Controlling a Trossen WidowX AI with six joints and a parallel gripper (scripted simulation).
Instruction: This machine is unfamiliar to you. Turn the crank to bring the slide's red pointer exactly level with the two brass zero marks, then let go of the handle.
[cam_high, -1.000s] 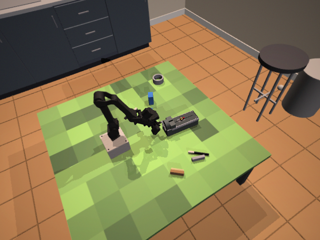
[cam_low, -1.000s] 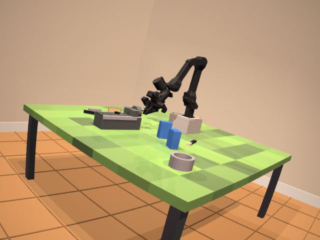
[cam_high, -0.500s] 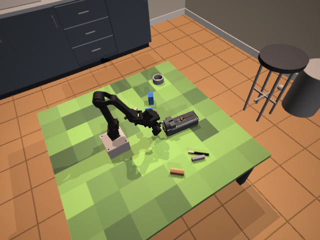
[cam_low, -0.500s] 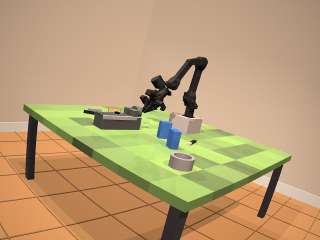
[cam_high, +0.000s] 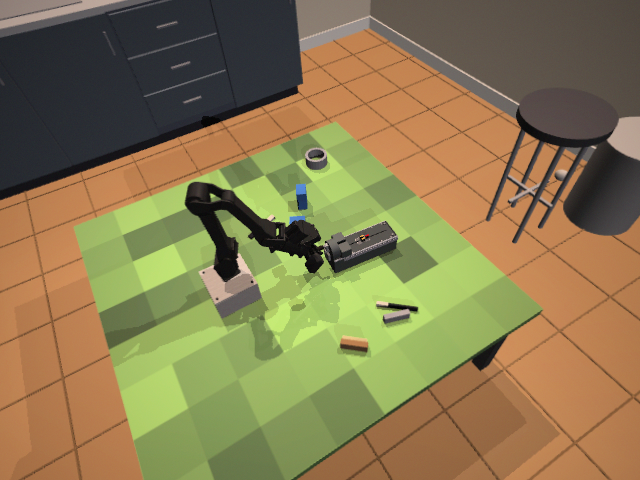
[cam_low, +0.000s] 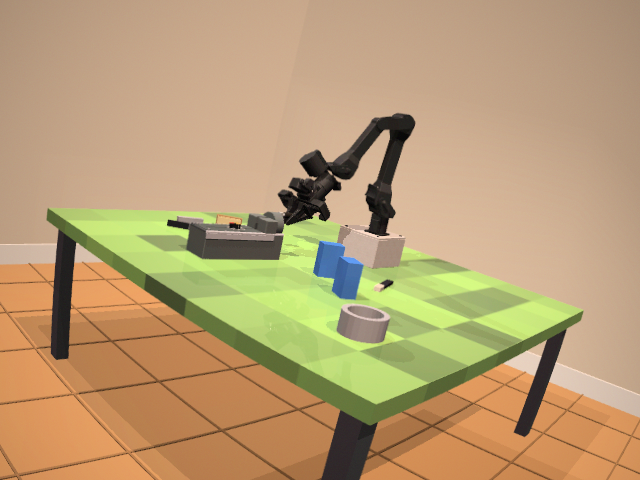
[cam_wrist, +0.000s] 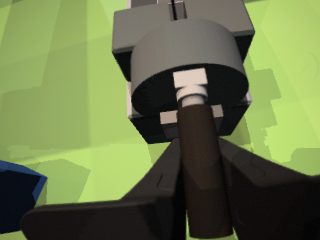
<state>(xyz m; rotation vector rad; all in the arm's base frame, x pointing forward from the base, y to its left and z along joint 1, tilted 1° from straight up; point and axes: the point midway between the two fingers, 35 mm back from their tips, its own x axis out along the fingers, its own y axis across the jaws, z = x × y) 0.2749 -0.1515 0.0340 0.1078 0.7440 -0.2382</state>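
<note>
Fingers nearly closed, clamped on brown crank handle (cam_wrist: 202, 170), gray machine (cam_high: 361, 250) (cam_low: 240, 245) (cam_wrist: 185, 55) just ahead

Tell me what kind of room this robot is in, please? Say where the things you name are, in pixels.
It looks like a kitchen, or maybe a workroom set up like one. There are dark cabinets (cam_high: 258, 49) with drawers (cam_high: 180, 65) under a pale counter, a tall round stool (cam_high: 567, 114) and an orange tiled floor (cam_high: 67, 413) (cam_low: 170, 408).
</note>
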